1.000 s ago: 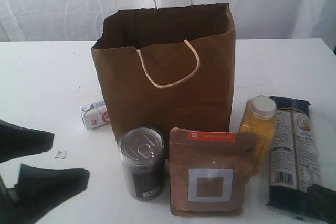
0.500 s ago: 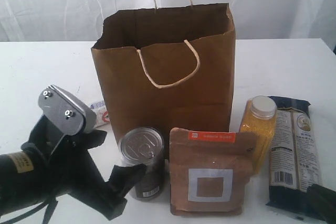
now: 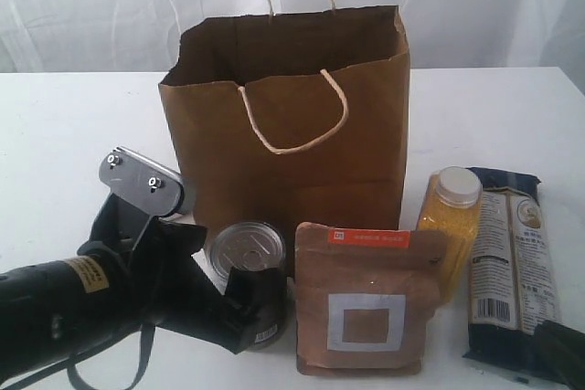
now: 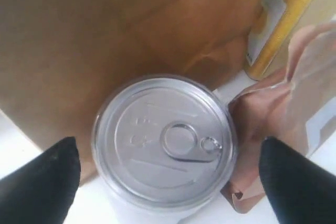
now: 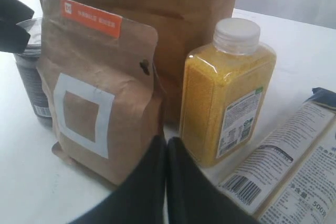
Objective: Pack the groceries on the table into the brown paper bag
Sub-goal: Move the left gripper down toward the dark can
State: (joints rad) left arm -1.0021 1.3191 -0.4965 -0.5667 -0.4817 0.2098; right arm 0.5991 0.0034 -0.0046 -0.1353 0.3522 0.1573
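The clear pull-tab can (image 3: 249, 258) stands in front of the brown paper bag (image 3: 292, 116). My left gripper (image 3: 228, 280) is open and straddles it. In the left wrist view the can's lid (image 4: 165, 140) lies between the two black fingertips (image 4: 44, 182), with a small gap on each side. The brown pouch with the white square (image 3: 366, 303) stands right of the can, then the yellow-grain bottle (image 3: 450, 216) and the long dark-blue packet (image 3: 512, 262). My right gripper (image 5: 167, 153) is shut on nothing, low in front of the pouch (image 5: 100, 87) and the bottle (image 5: 226, 93). The small carton is out of sight.
The bag stands open, its back handle upright, on the white table (image 3: 73, 125). The can sits tight between the bag's front wall (image 4: 105, 40) and the pouch's edge (image 4: 262, 108). The packet (image 5: 294, 171) lies flat beside my right gripper (image 3: 562, 353).
My left arm has swung in from the lower left toward the can, and its fingers now stand on either side of it. The arm now hides the small carton. The right gripper has not moved.
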